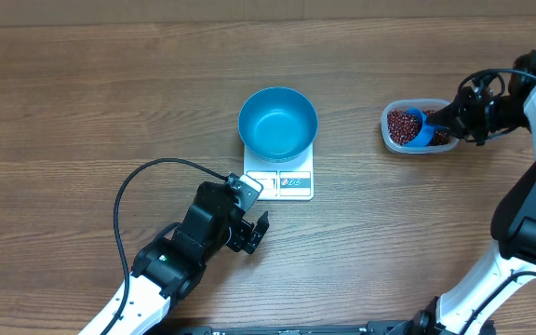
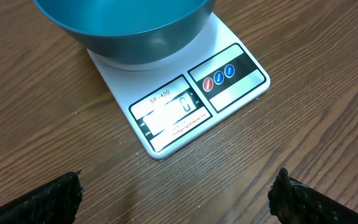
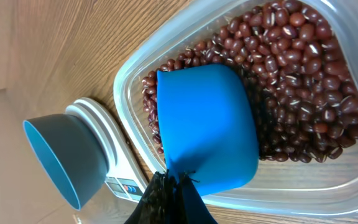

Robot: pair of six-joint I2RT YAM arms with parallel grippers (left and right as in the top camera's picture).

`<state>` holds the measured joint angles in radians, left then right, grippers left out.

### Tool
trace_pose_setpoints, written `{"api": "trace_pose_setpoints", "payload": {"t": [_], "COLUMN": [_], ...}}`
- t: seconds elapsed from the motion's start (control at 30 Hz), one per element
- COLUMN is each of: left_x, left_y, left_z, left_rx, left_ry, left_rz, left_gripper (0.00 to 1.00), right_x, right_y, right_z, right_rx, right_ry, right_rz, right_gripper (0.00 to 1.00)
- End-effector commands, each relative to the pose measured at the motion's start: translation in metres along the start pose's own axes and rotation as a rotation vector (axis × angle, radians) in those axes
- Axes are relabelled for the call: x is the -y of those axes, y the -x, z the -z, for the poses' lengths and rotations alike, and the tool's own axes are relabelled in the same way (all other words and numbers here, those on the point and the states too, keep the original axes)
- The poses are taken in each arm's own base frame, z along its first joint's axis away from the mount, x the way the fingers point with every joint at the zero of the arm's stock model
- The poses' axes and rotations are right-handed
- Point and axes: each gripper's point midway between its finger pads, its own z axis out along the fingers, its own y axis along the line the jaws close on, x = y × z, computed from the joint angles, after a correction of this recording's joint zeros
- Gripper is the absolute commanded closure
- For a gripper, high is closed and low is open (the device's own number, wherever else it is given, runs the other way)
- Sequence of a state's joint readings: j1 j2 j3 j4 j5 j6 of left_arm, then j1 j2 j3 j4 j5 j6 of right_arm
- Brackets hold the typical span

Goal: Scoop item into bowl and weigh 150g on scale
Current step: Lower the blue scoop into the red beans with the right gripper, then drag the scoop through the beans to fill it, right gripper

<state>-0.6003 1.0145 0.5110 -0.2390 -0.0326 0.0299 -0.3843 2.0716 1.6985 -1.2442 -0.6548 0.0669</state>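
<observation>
The left gripper [image 2: 176,196] hovered wide open and empty, just in front of the white scale [image 1: 291,183]. On the scale sat the smooth, bright blue bowl [image 1: 278,122], with nothing inside. Well to the right, tiny dark red-brown beans [image 1: 398,124] lay heaped in a clear tub [image 1: 385,130]. The right gripper [image 1: 442,119] was closed tight on a blue scoop [image 1: 418,130], which was dipped among the beans.

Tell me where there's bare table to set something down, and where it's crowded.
Widest bare wood lies left of the bowl and scale, out to the table edge. A narrower lane runs between bowl and tub. Crowded: the tub, where the right end effector holds the scoop, and below the scale, near the open left end effector.
</observation>
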Motion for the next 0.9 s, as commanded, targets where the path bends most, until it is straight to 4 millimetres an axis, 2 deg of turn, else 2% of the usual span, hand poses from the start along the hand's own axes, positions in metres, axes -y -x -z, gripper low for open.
{"api": "trace_pose_setpoints", "payload": {"t": [0.0,0.37,0.57,0.67,0.87], "left_x": [0.001,0.001,0.001,0.001,0.001], "left_y": [0.002,0.002,0.002,0.002,0.002], "left_z": [0.002,0.002,0.002,0.002,0.002], "left_rx": [0.013,0.013,0.013,0.013,0.013], "left_ry": [-0.011,-0.011,-0.011,-0.011,-0.011], "left_rz": [-0.012,-0.012,-0.012,-0.012,-0.012], "left_gripper": [0.0,0.0,0.0,0.0,0.0], "right_x": [0.023,0.044,0.049,0.047,0.03], "right_y": [-0.016,-0.011,-0.009,-0.009,-0.009], "right_z": [-0.006,0.012,0.019,0.019,0.02], "right_rx": [-0.066,-0.036,-0.023,-0.024,-0.026], "right_ry": [-0.028,-0.011,0.01,0.019,0.12], "right_rz": [-0.1,-0.171,-0.19,-0.181,-0.115], "right_gripper": [0.96,0.96,0.96,0.96,0.96]}}
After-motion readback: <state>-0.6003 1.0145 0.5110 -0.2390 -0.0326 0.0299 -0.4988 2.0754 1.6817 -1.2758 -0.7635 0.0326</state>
